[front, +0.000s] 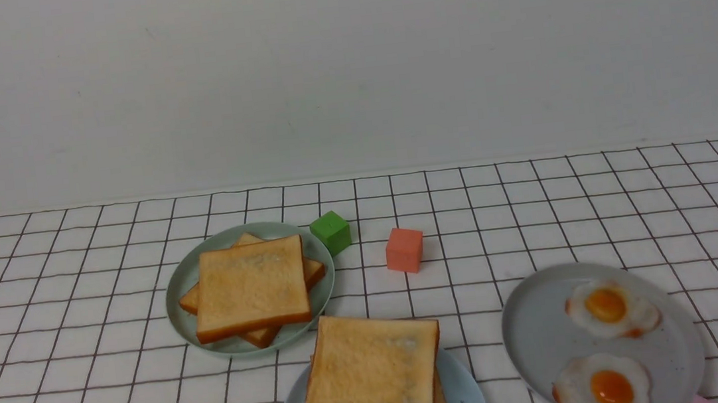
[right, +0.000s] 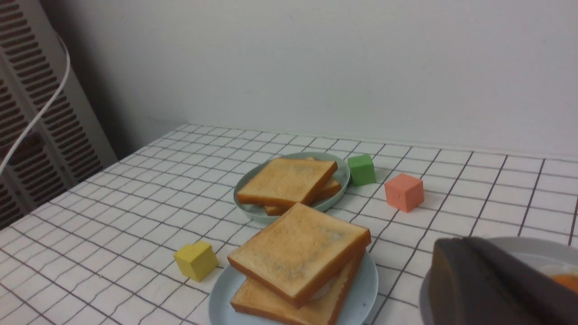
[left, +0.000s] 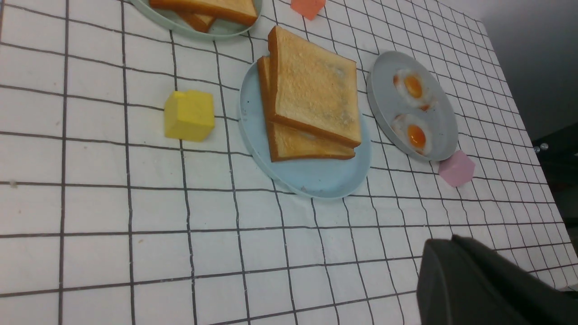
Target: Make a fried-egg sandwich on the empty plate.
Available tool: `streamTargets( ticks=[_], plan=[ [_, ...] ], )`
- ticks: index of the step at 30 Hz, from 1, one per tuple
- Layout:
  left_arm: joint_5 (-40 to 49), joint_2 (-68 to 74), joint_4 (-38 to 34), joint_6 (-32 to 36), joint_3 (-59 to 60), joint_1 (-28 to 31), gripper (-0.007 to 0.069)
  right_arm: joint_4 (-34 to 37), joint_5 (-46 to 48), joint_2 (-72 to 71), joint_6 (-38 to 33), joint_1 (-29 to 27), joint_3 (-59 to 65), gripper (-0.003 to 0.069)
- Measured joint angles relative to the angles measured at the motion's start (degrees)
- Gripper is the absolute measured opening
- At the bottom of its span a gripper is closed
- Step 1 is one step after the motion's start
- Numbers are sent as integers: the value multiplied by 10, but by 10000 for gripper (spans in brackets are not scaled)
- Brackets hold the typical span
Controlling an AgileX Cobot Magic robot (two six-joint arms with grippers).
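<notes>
Two slices: fried-egg sandwich (left: pixel 311 97) stacked on the pale blue plate (left: pixel 316 178), near edge of the surface (left: pixel 113 216), between the green plate and the grey plate.
Egg layer: a sliver of white shows between the slices in the right wrist view; the yolk is hidden, so I can't confirm how it is centred.
Top slice: skewed against the bottom one, one corner overhanging; rests flat, not tipping.
Left pincer: (left: pixel 456 280) clenched, holding nothing, dark body hanging above bare cloth, well apart from the plate.
Right pincer: (right: pixel 469 280) clenched, empty, over the rim of the grey plate (front: pixel 540 342); its two fried eggs (front: pixel 611 312) lie untouched.
Step in hand (judgement): build looks complete; what's left is retreat and maybe squaring the lid.
How to do it well: lift both arms straight up before moving sideways, so nothing drags the stack.
If squaring: nudge the overhanging corner with closed tips, low and slow, toward plate centre; don't press down, the egg may slide.
Clutter: yellow block (left: pixel 188 115) just beside the blue plate on the left side; pink block (left: pixel 456 168) near the grey plate; keep paths off both.
Spare toast: pile on green plate (front: pixel 185 293), leave alone.
</notes>
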Motion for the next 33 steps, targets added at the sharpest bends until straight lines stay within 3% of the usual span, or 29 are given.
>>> streamTargets(
  ticks=[9,13,16,21,24,30,33],
  plan=[
    [-8,0,13,11,14,0,-13,1,11,0,0,0,3,15],
    [-124,0,127,10,66,2,-13,1,12,0,0,0,3,17],
    [-253,-20,237,-71,156,27,-13,1,12,0,1,0,3,21],
    [-341,-80,312,-113,297,60,-13,1,12,-1,2,0,3,22],
    [-375,-90,317,-97,334,70,-13,1,12,-1,2,0,3,24],
    [-394,-92,309,18,410,88,-13,1,12,-1,2,0,4,31],
    [-417,-92,301,42,416,88,-13,1,12,-1,2,0,4,35]
  ],
)
